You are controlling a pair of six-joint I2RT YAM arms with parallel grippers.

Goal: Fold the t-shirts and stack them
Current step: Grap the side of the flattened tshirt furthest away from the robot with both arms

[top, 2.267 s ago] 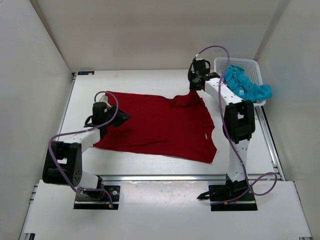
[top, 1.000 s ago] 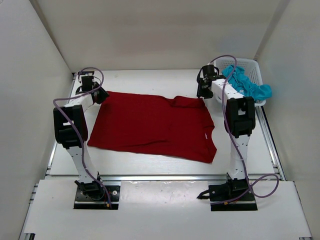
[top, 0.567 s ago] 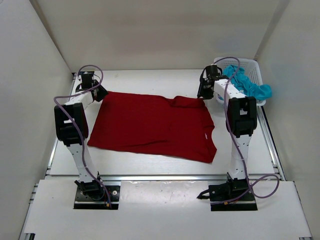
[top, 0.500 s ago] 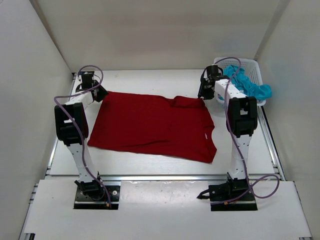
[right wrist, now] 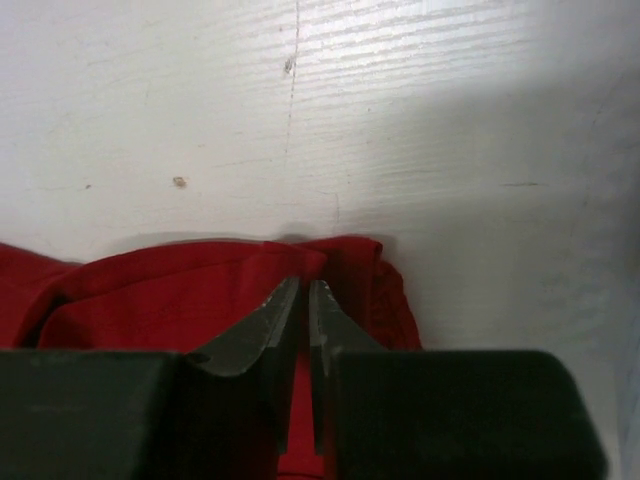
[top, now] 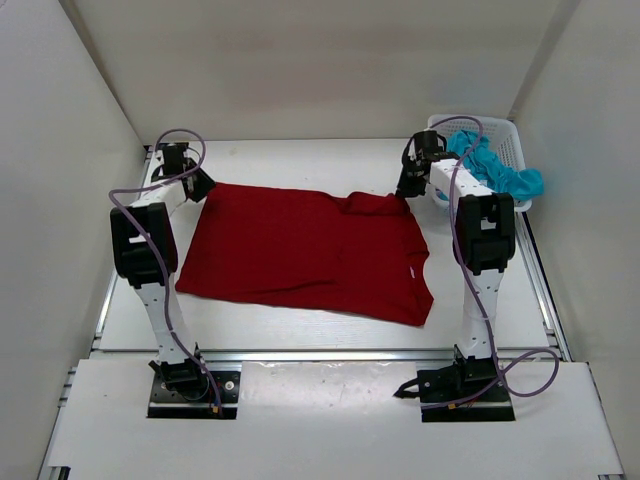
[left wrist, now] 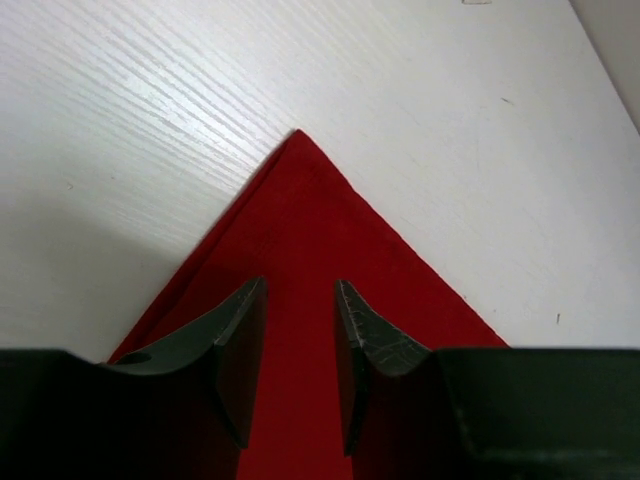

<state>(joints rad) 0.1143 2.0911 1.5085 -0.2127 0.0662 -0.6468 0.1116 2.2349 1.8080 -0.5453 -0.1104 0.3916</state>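
Observation:
The dark red t-shirt point(top: 310, 250) lies spread flat across the middle of the table. My left gripper point(top: 203, 185) is at its far left corner. In the left wrist view the left gripper point(left wrist: 300, 285) stands open, one finger on each side of the pointed red corner point(left wrist: 310, 220). My right gripper point(top: 403, 192) is at the bunched far right corner. In the right wrist view the right gripper point(right wrist: 305, 283) is shut on a fold of the red cloth point(right wrist: 150, 290). A teal blue t-shirt point(top: 490, 168) lies crumpled in the basket. No lavender shirt is in view.
The white lattice basket point(top: 470, 121) stands at the far right corner, right beside my right arm, with the teal cloth hanging over its right rim. White walls close in the table at the back and both sides. A metal rail runs along the near edge.
My right gripper's jaws have closed on the red cloth. Earlier, the left arm swung from the shirt's left edge out to its far left corner.

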